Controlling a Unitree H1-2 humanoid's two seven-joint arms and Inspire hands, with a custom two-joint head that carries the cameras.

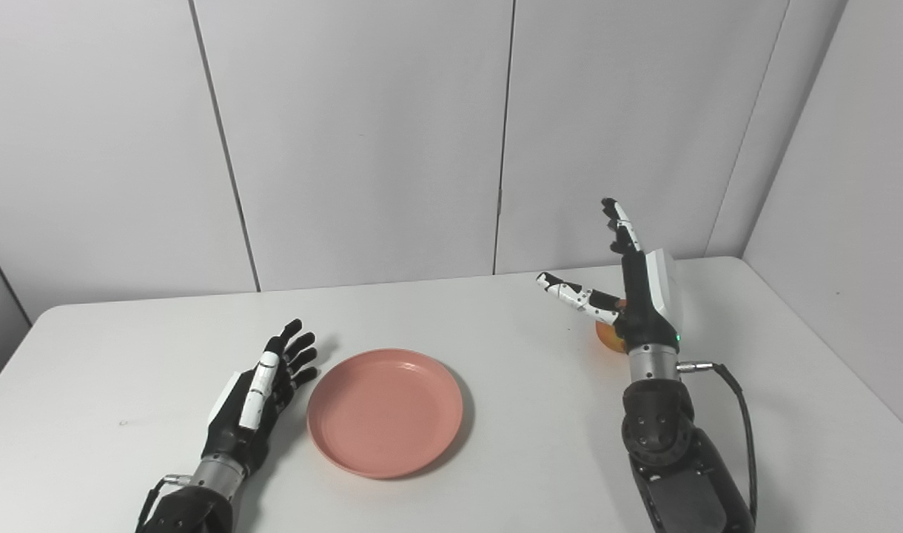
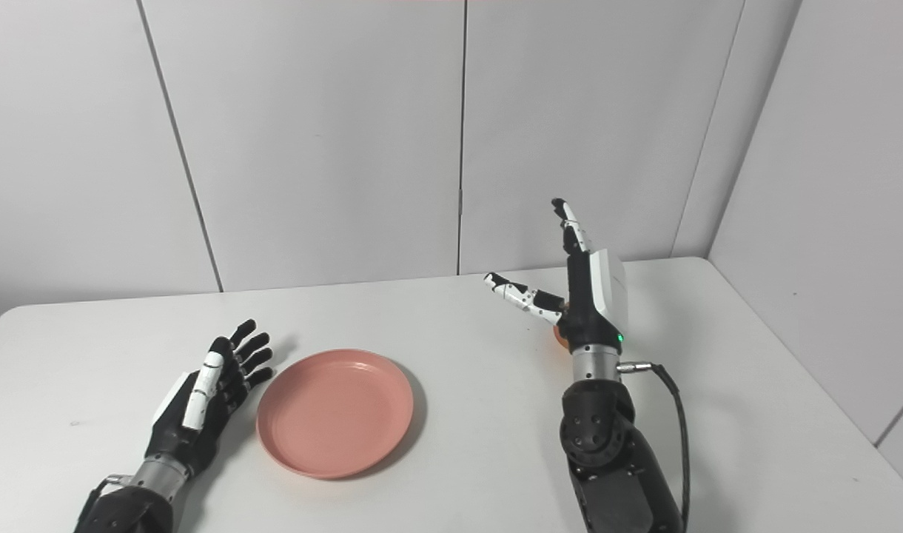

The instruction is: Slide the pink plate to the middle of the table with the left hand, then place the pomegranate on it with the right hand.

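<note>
The pink plate [image 1: 385,411] lies flat on the white table [image 1: 496,326], a little left of its middle. My left hand [image 1: 263,396] rests just left of the plate, fingers apart and holding nothing, a small gap from the rim. My right hand [image 1: 633,285] is raised at the right, fingers pointing up and thumb spread toward the left, open. The pomegranate [image 1: 609,337] is mostly hidden behind the right wrist; only an orange-red sliver shows on the table. In the right eye view the same sliver of pomegranate [image 2: 560,337] peeks out left of the wrist.
Grey panel walls stand close behind the table and along its right side. A black cable [image 1: 744,429] loops from the right wrist. The table's right edge [image 1: 829,348] runs diagonally toward the near right.
</note>
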